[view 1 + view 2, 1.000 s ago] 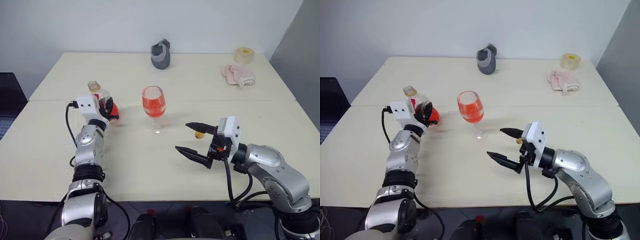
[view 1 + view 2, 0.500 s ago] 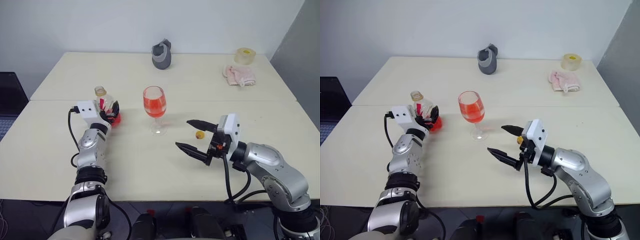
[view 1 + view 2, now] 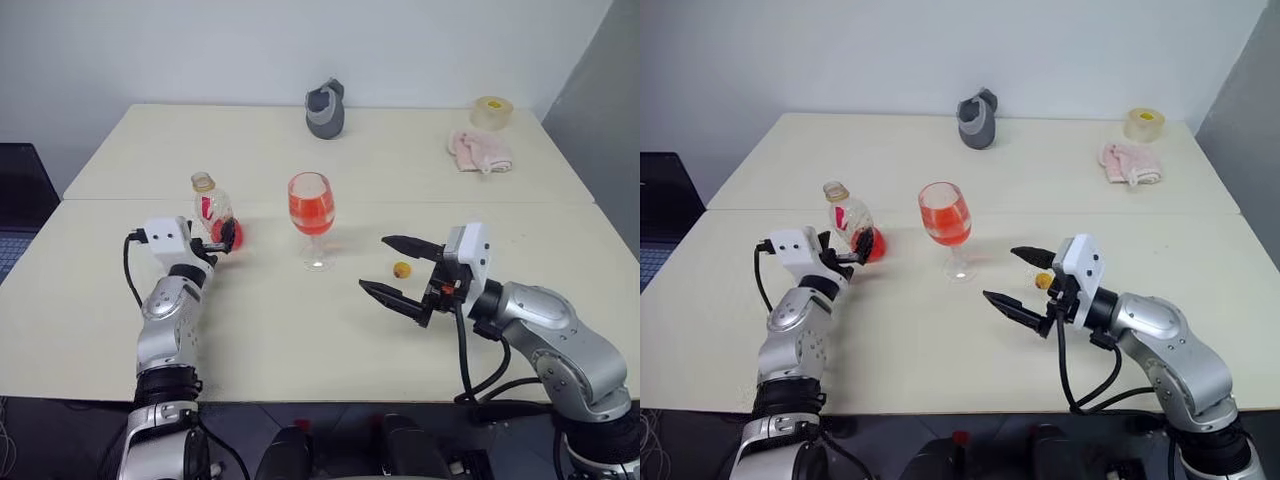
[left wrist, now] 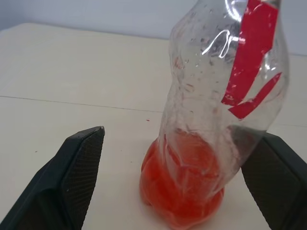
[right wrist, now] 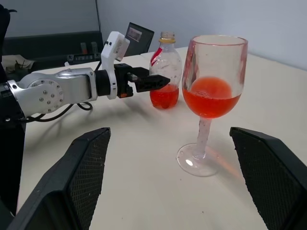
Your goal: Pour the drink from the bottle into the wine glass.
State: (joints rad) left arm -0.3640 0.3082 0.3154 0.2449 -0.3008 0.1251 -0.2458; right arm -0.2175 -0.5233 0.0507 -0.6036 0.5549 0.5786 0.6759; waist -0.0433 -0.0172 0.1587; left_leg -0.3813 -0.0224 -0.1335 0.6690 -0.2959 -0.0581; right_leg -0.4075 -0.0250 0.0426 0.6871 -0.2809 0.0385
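The bottle stands upright on the pale table, on the left side, its cap off and a pool of the red drink sitting in its bulbous base. Right there on its near side is the left pincer, spread wide, one black finger on each side of the bottle's base and neither one pinching it; from the left wrist view there is clear table showing between one finger and the plastic. To the right of the bottle, near the middle of the table, the wine glass stands on its round foot, its bowl roughly half full of red. Further right and nearer, the right pincer hovers above the table with its two fingers splayed apart, holding nothing, aimed toward the glass. Just past it a small yellow cap lies on the table, right of the glass's foot. At the far edge sits a grey cup-like object, and over in the far right corner a roll of tape with a pink cloth just in front of it. A seam runs across the table behind the bottle and glass.
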